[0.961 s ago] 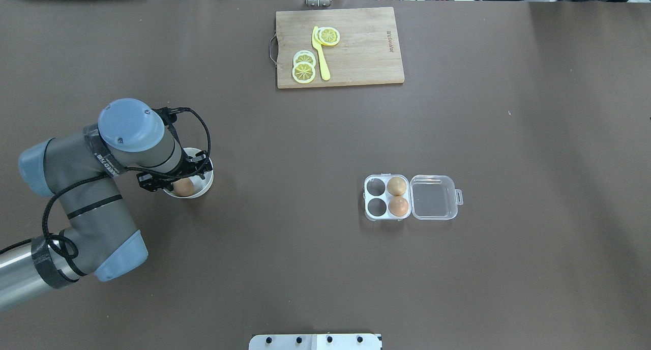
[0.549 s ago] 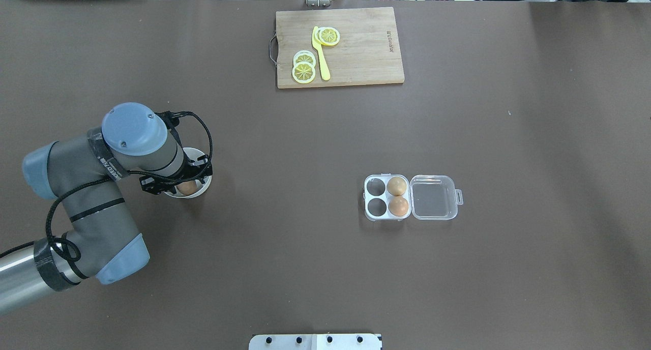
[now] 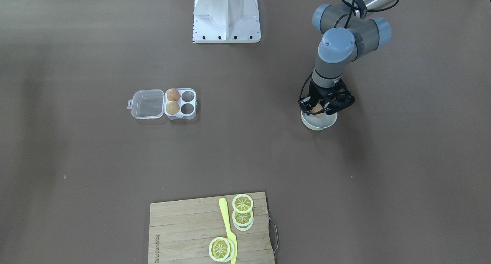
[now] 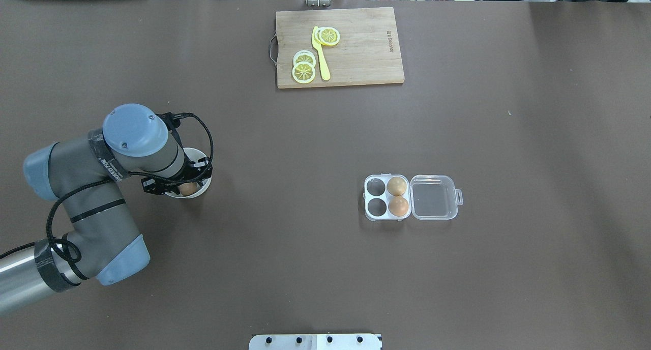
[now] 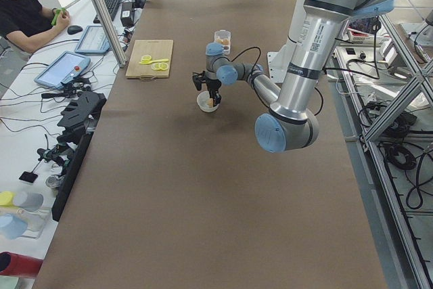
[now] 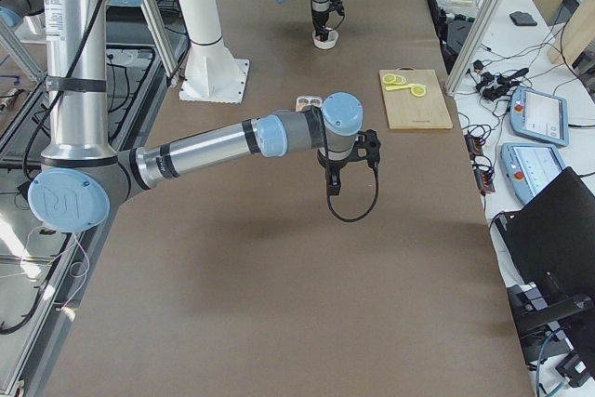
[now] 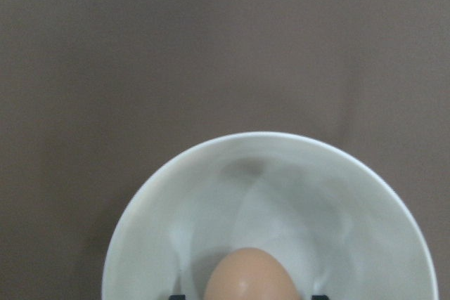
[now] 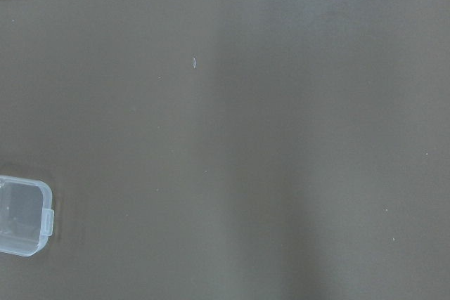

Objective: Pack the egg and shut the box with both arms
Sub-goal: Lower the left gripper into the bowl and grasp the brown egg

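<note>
My left gripper (image 4: 186, 187) hangs over a round white bowl (image 4: 203, 188) at the table's left and is closing around an orange-brown egg (image 4: 188, 188). In the front view the egg (image 3: 317, 109) still lies in the bowl. In the left wrist view the egg (image 7: 247, 277) sits between the fingertips in the bowl (image 7: 176, 194). The clear box (image 4: 370, 197) lies open at mid-table, lid (image 4: 433, 197) flat to its right. Two eggs (image 4: 397, 186) fill the cells by the hinge; two cells are empty. My right gripper (image 6: 349, 151) shows in the exterior right view and is open.
A wooden cutting board (image 4: 366, 50) with lemon slices (image 4: 303, 71) and a yellow knife (image 4: 320, 55) lies at the far edge. The robot's base plate (image 3: 226, 33) sits at the near edge. A corner of the box lid (image 8: 21, 216) shows in the right wrist view.
The left wrist has shifted a little to the right and toward the robot over the bowl. The egg now sits slightly further right between the fingers. The box has not moved.
</note>
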